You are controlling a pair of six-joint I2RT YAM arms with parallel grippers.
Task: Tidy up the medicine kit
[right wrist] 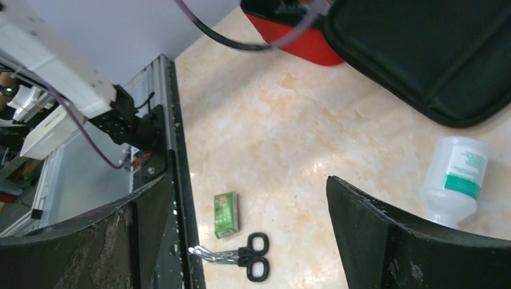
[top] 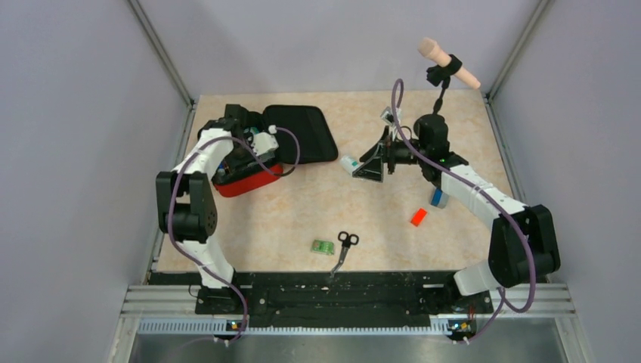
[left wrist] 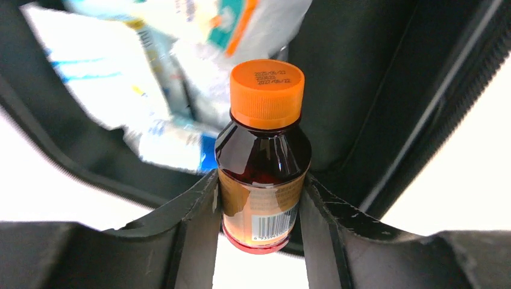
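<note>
The medicine kit lies open at the back left, its red base [top: 246, 184] nearer and its black-lined lid [top: 302, 132] flat to the right. My left gripper [top: 249, 157] hangs over the red base, shut on a brown bottle with an orange cap [left wrist: 263, 162]. In the left wrist view, the kit's black interior [left wrist: 361, 90] holds several white packets [left wrist: 120, 78] beyond the bottle. My right gripper [top: 372, 162] is open and empty, well above the table, next to a white bottle [top: 349, 163] lying on its side. The right wrist view shows that bottle [right wrist: 455, 180] right of the jaws.
A green box [top: 323, 246] and black scissors [top: 345, 246] lie near the front edge. A small red block [top: 418, 217] and a blue item [top: 438, 198] lie by the right arm. A skin-coloured object on a stand [top: 450, 64] stands at the back right.
</note>
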